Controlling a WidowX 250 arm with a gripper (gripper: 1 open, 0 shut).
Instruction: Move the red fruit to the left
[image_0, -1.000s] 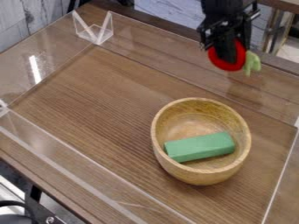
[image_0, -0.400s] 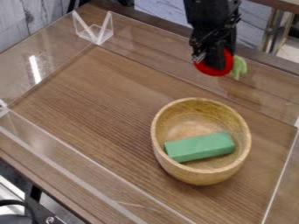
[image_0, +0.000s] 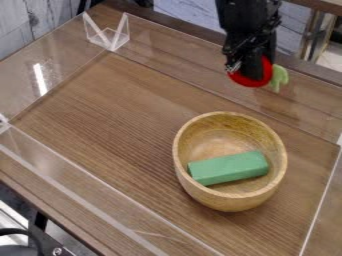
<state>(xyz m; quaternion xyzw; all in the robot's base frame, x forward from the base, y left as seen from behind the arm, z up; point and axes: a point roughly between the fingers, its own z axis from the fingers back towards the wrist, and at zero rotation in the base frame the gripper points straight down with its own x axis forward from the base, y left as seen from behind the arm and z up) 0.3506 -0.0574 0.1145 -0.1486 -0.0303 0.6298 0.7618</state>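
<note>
Red fruit (image_0: 250, 72) between the dark fingers (image_0: 250, 56), held by them, its top hidden, leafy piece blurred.

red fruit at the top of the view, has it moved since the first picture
Yes, slightly: the red fruit has shifted left in the view, now closer to in line with the middle of the wooden bowl.

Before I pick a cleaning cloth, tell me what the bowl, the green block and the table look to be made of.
Bowl: probably wood, smooth satin finish, from its warm tan tone. Green block: perhaps painted wood or foam, matte, evenly colored. Table: wood or wood-look laminate, low sheen, showing brown grain streaks.
</note>
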